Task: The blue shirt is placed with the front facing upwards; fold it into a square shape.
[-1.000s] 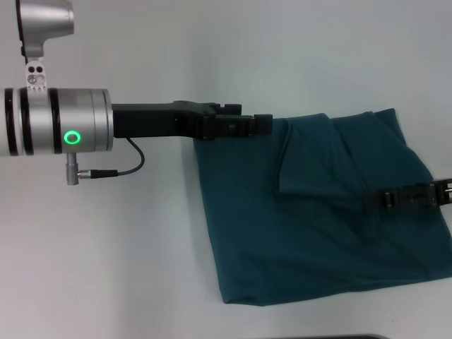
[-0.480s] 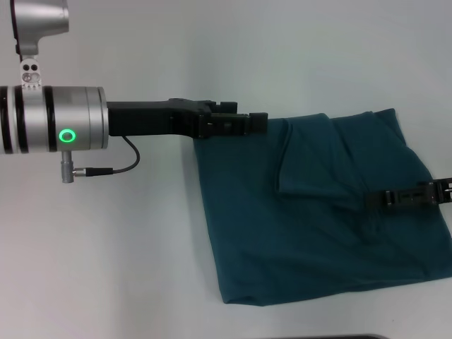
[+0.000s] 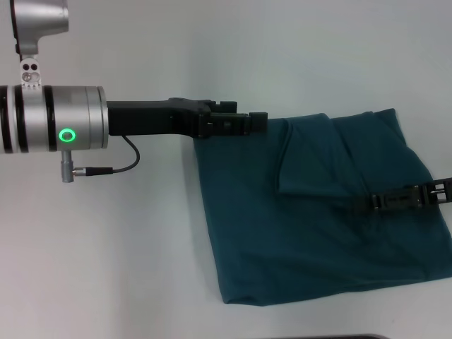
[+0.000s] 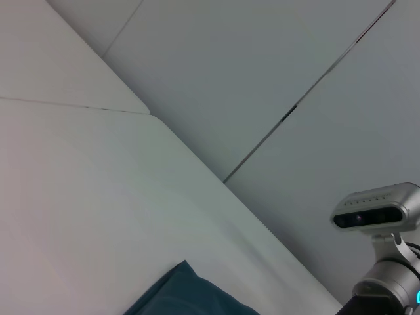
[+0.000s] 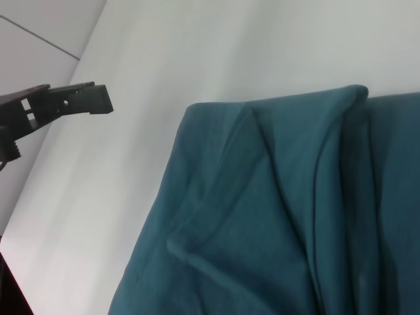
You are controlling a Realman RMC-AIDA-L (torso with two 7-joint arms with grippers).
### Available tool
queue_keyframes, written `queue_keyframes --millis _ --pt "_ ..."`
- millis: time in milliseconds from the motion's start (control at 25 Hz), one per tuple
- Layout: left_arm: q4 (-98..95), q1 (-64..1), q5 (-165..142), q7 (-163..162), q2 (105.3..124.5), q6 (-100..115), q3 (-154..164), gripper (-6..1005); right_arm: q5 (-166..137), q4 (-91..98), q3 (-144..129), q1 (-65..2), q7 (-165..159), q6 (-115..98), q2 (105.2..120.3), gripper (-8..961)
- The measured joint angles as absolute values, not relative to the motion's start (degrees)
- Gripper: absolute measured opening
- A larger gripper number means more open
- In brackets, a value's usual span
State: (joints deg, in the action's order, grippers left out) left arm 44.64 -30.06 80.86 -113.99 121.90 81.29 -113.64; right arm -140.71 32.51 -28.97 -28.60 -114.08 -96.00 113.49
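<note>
Shirt: the dark teal-blue cotton shirt (image 3: 318,212) lay folded into a rough, skewed 4-sided shape on the plain white table (image 3: 106,247), toward the robot's right; no lettering or collar showed, only soft creases and a folded flap near its far edge.
Left gripper: the black left gripper (image 3: 247,123) reached in level from the left, its tips at the shirt's far left corner; fingers were wide open with nothing gripped, though whether they touched the cloth could not be told.
Right gripper: the slim black right gripper (image 3: 367,203) lay over the shirt's right half; whether its fingers were apart or together could not be told.
</note>
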Motion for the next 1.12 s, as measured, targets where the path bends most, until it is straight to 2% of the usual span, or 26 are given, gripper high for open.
queue_keyframes --millis 920,1120 --pt "44.6 -30.1 80.9 -113.9 121.90 81.2 -113.7 937 -140.7 32.5 -31.1 -29.7 -114.1 -94.8 114.08 890" --pt "44.6 -30.1 80.9 -113.9 121.90 81.2 -114.4 936 -140.8 32.5 -33.2 -30.2 -114.3 -94.3 114.21 796"
